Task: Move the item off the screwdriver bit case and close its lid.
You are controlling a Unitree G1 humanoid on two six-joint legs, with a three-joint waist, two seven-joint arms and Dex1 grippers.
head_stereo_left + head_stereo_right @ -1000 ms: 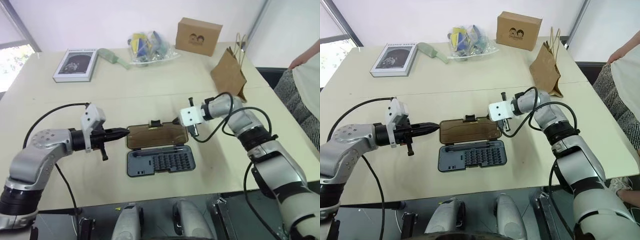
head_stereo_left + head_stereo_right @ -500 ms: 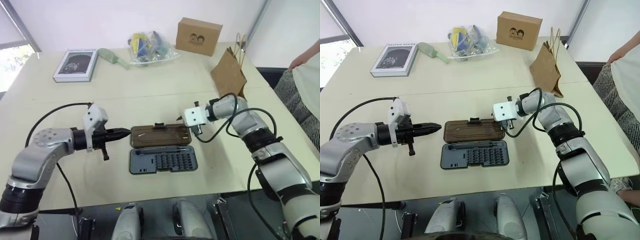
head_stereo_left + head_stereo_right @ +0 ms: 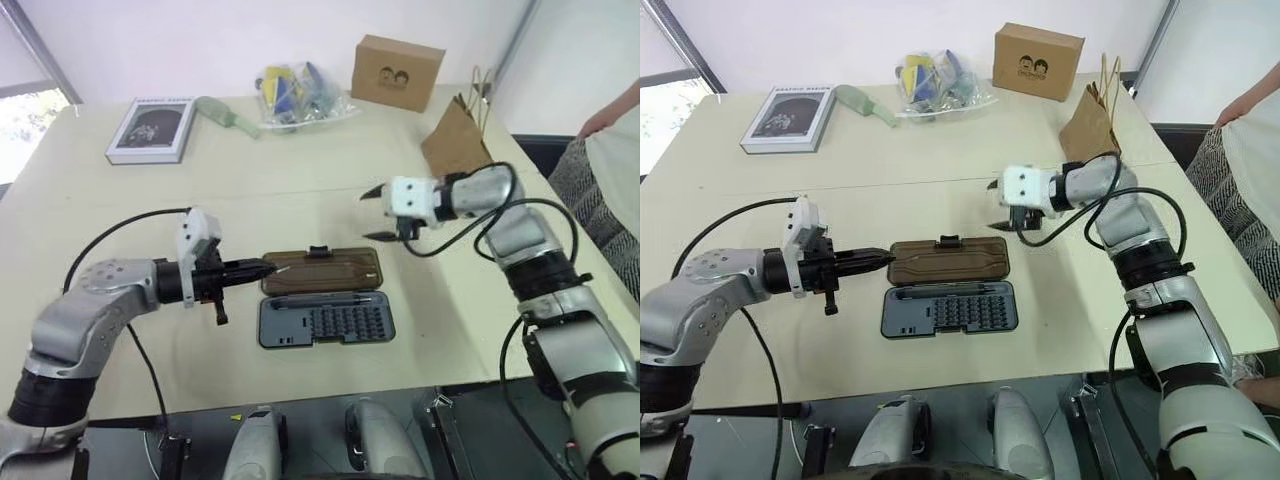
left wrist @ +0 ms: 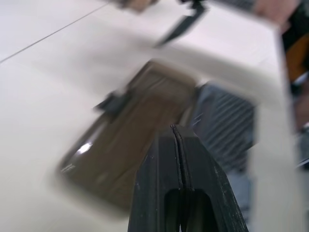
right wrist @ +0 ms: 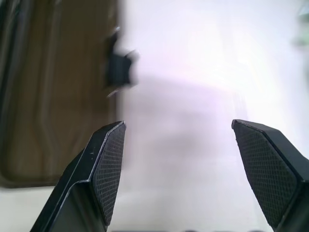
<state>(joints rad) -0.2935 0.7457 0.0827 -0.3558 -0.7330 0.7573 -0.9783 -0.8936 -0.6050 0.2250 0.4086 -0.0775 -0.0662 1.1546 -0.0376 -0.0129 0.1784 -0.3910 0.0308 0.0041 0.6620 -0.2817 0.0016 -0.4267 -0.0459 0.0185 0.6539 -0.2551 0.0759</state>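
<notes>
The screwdriver bit case (image 3: 326, 322) lies open at the table's near middle, its rows of bits showing. Its brown lid (image 3: 322, 271) sits behind the tray, apparently tilted up a little, with the latch tab (image 5: 120, 70) on its far edge. My left gripper (image 3: 266, 267) is shut and empty, its tip at the lid's left edge; the left wrist view shows the shut fingers (image 4: 177, 159) over the lid (image 4: 125, 154). My right gripper (image 3: 369, 214) hangs open and empty above the lid's right end. The brown paper bag (image 3: 457, 142) stands off the case at the right, beyond my right arm.
Along the far edge lie a grey book (image 3: 151, 129), a green object (image 3: 226, 114), a clear bag of coloured things (image 3: 297, 92) and a cardboard box (image 3: 397, 72). A person (image 3: 612, 150) stands at the table's right side.
My right gripper has opened and risen away from the lid's right end. The left gripper slid right to the lid's left edge. The case shifted slightly right, and the lid looks narrower.
</notes>
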